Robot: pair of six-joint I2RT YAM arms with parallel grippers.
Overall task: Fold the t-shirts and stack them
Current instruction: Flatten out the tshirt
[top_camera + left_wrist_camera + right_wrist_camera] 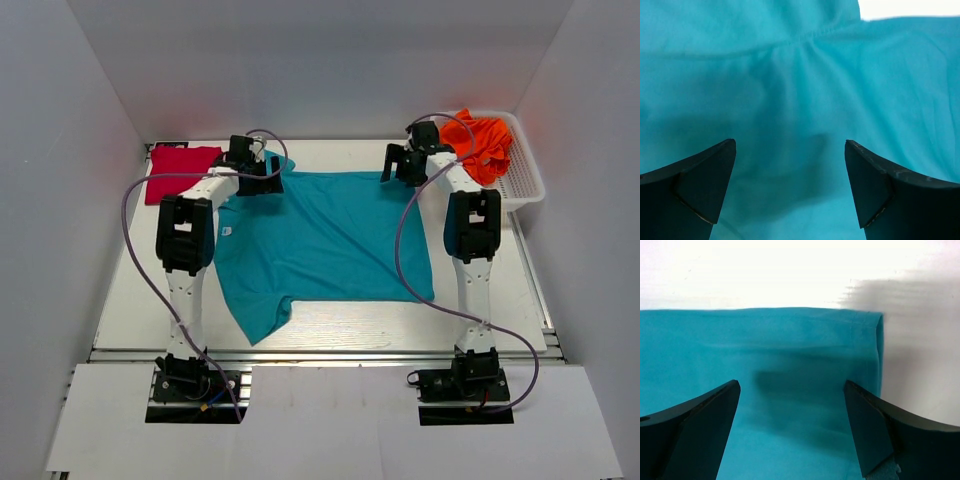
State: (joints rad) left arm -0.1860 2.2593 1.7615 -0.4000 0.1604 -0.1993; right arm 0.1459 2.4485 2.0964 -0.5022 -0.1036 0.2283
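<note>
Though flat, teal t-shirt point(330, 235) crosswise, neck left, hem right.

No legible text; small white tag point(228, 231) on teal t-shirt point(330, 240) unreadable.

A white basket point(526, 182) stands at the far right of the pale table point(330, 325), between white walls point(330, 70).
</note>
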